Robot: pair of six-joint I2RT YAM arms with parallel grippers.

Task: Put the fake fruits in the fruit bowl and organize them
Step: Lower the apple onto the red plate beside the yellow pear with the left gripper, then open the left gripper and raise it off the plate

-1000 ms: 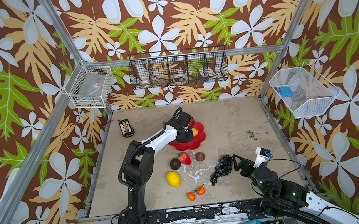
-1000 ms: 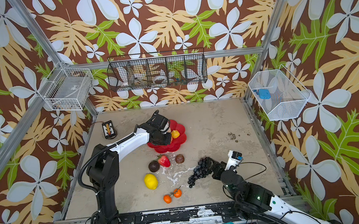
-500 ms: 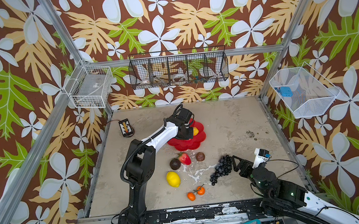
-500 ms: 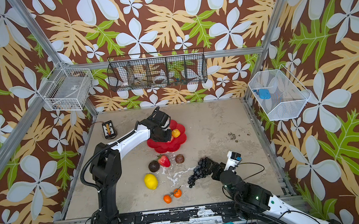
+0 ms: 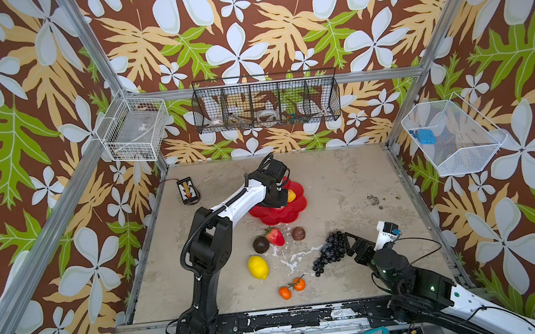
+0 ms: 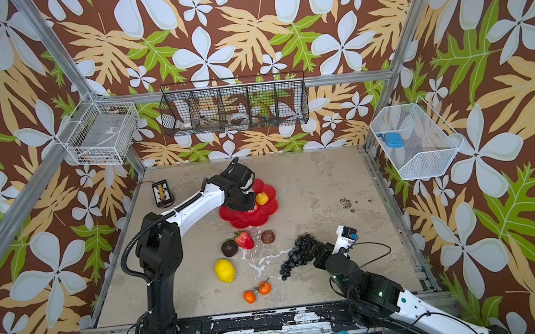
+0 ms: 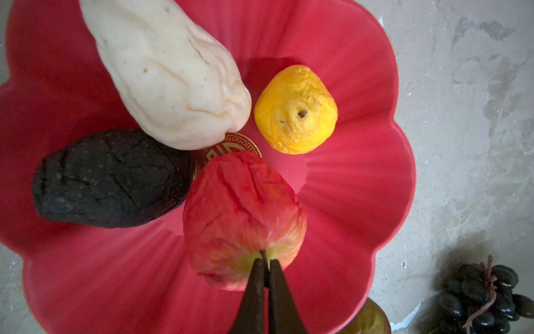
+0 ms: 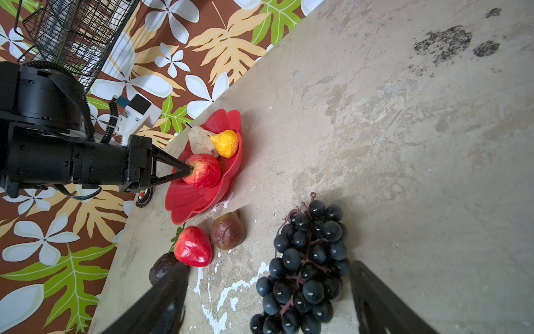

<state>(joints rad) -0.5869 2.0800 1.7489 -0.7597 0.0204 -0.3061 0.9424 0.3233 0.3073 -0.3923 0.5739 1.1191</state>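
Brown floral wallpaper [image 5: 279,37], aluminium frame posts [image 5: 95,52], black wire basket [image 5: 266,102], stained beige tabletop [image 5: 345,183] below.

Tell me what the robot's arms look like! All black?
Not all black. Both the left arm and the right arm have chunky black joints and white sections. A ribbed black hose runs along the left one; thin black wires loop by the right one, which shows small green lights. The left gripper and right gripper end in black pointed fingers.
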